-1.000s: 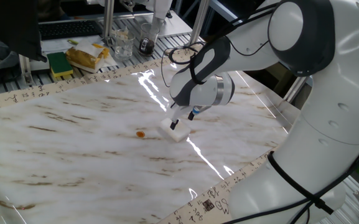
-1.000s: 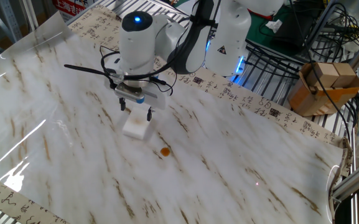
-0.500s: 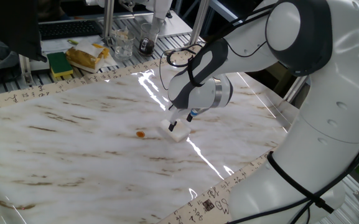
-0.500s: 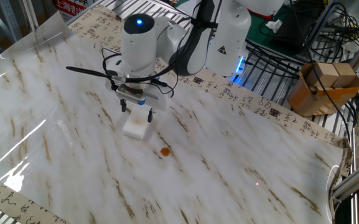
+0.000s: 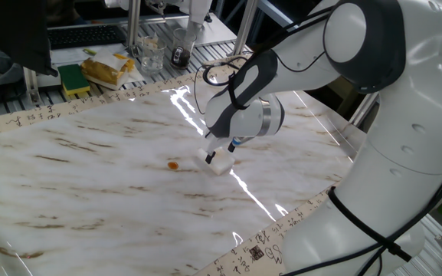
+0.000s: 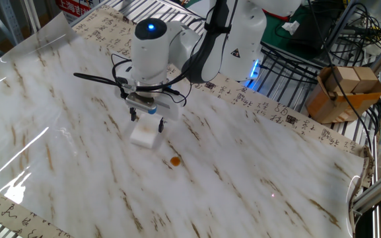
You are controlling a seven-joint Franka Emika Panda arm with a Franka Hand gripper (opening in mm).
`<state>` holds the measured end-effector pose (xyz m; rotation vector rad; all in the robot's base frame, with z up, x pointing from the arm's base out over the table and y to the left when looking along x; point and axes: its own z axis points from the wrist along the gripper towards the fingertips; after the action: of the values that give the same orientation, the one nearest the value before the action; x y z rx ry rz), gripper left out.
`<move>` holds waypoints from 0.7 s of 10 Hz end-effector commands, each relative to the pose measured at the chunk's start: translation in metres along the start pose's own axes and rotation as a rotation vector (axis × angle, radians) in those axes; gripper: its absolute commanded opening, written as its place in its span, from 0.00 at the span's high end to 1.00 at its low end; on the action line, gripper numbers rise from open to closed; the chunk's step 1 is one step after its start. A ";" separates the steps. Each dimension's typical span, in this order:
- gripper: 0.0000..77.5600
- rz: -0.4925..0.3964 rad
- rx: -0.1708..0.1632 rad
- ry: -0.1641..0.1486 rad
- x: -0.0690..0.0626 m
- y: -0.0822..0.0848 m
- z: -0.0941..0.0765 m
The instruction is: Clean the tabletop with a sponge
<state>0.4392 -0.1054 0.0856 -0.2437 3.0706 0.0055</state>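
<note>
Step in hand: pickup of the sponge, judged as not yet completed. The sponge lies flat on the worktop, roughly mid-sheet, with a small orange spot on the surface near it, toward the side away from the arm.

End effector: positioned directly above the sponge, fingers pointing down. The jaws stand fully open, a clear gap between the two fingers, and nothing is held. In the one fixed view the fingertips sit at the sponge's upper edge; whether they touch it cannot be told. In the other fixed view the tips appear just above the block, straddling its far end.

Next move, as a judgement: lower so that the fingers bracket the block, close on it, then press it to the sheet and drag it toward the orange spot. The sponge is soft, so a firm squeeze is likely needed. Risk: the tips sit toward one end of the block, so it may tilt or slip out when gripped.
</note>
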 end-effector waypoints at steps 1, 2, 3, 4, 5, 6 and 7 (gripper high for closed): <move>0.00 0.000 0.002 -0.001 -0.001 0.000 -0.001; 0.00 0.000 0.002 0.000 -0.001 0.000 -0.001; 0.00 0.001 0.002 0.000 -0.001 0.000 -0.001; 0.00 0.003 0.002 0.000 -0.001 0.000 -0.001; 0.00 0.004 0.002 0.000 -0.001 0.000 -0.001; 0.00 0.004 0.002 0.000 -0.001 0.000 -0.001; 0.00 0.007 0.002 0.006 -0.001 0.000 -0.001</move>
<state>0.4392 -0.1053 0.0855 -0.2371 3.0752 0.0040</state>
